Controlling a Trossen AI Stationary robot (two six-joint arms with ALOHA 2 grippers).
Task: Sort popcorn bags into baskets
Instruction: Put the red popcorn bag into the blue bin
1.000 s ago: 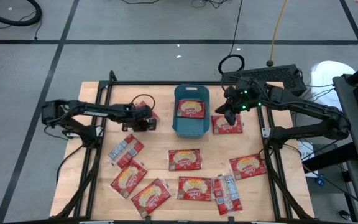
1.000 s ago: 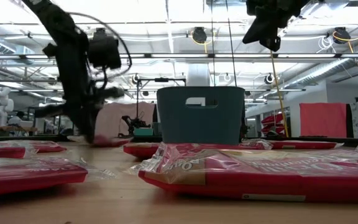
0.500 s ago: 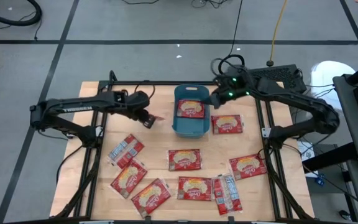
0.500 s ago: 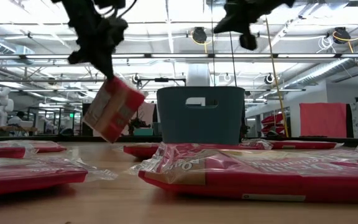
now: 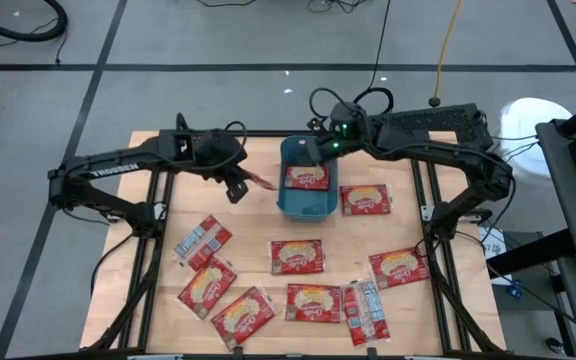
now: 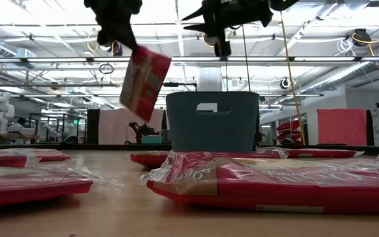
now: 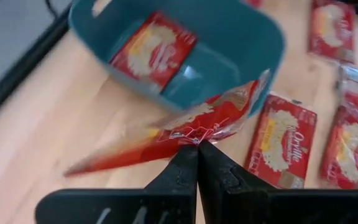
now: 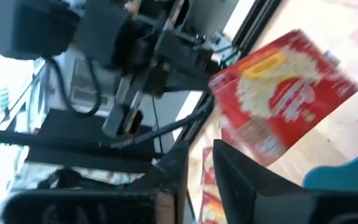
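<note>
My left gripper (image 5: 236,186) is raised over the table just left of the teal basket (image 5: 283,203) and is shut on a red popcorn bag (image 6: 145,82). The basket stands at the far middle with one popcorn bag (image 5: 306,176) lying flat in it. My right gripper (image 5: 308,151) hovers over the basket's far end, pointing toward the left arm; its fingers (image 8: 173,171) stand a little apart with nothing between them. Several more popcorn bags lie flat on the table, among them one (image 5: 365,200) right of the basket and one (image 5: 297,256) in front of it. My left gripper pinches the bag by one edge (image 7: 193,138) between its two shut fingers. The fingers slant down from above. The bag hangs tilted below them (image 6: 137,59), lifted clear of the table, beside the basket's left wall.
Popcorn bags cover the near half of the table (image 5: 313,302), some showing a silvery back (image 5: 202,242). A dark frame (image 5: 158,250) borders the table's left and right sides. A black box (image 5: 433,122) sits beyond the far right corner.
My left gripper has risen from the table with the bag, rolled its wrist and swung toward the basket; the bag now hangs clear, high beside the basket. My right gripper has travelled left from above the bag right of the basket to above the basket's far end.
</note>
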